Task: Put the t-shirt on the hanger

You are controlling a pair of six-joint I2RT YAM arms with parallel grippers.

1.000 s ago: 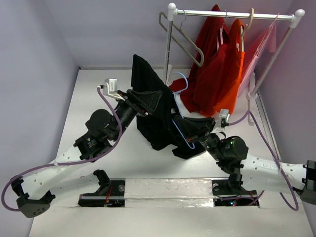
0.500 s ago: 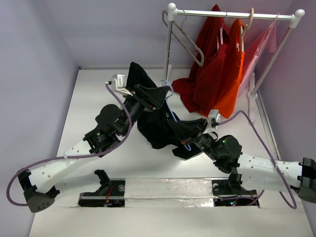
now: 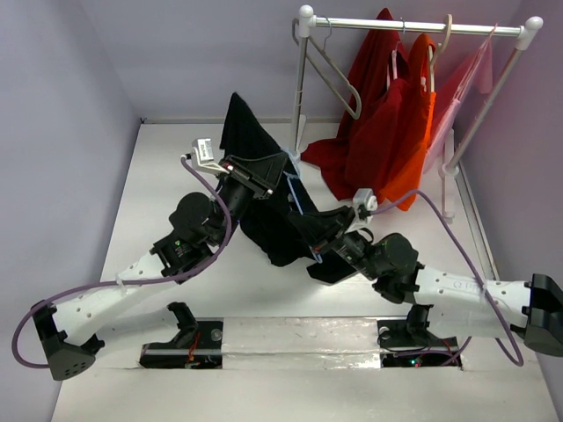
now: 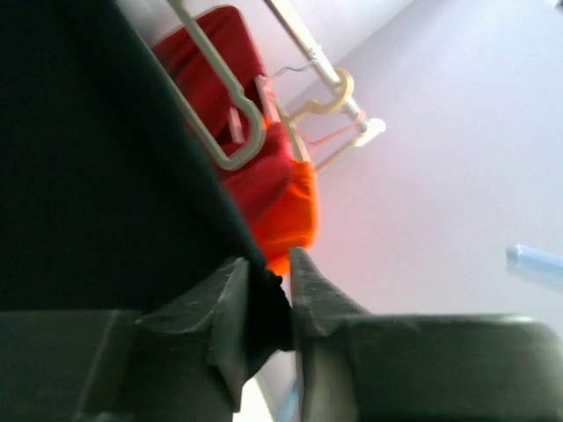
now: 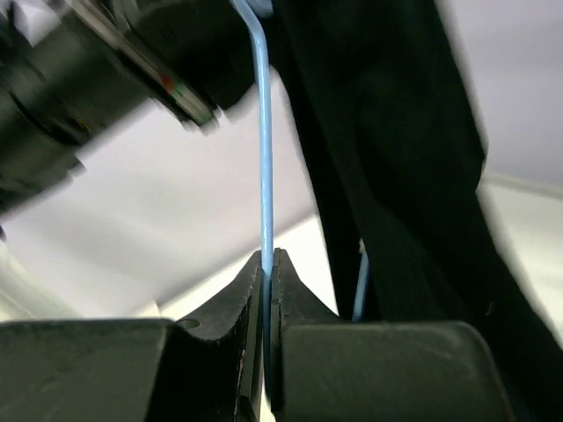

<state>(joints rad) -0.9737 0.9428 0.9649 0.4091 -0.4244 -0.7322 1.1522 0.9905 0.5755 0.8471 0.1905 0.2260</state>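
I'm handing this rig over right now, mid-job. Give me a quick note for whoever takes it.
Left end effector: shut on an edge of the black t-shirt, holding it up.
Right end effector: shut on the light-blue wire hanger, held against the shirt.
Done: both picked up and brought together.
To do: shirt not visibly seated on the hanger's shoulders; how far the wire is inside can't be told. Finish dressing it.
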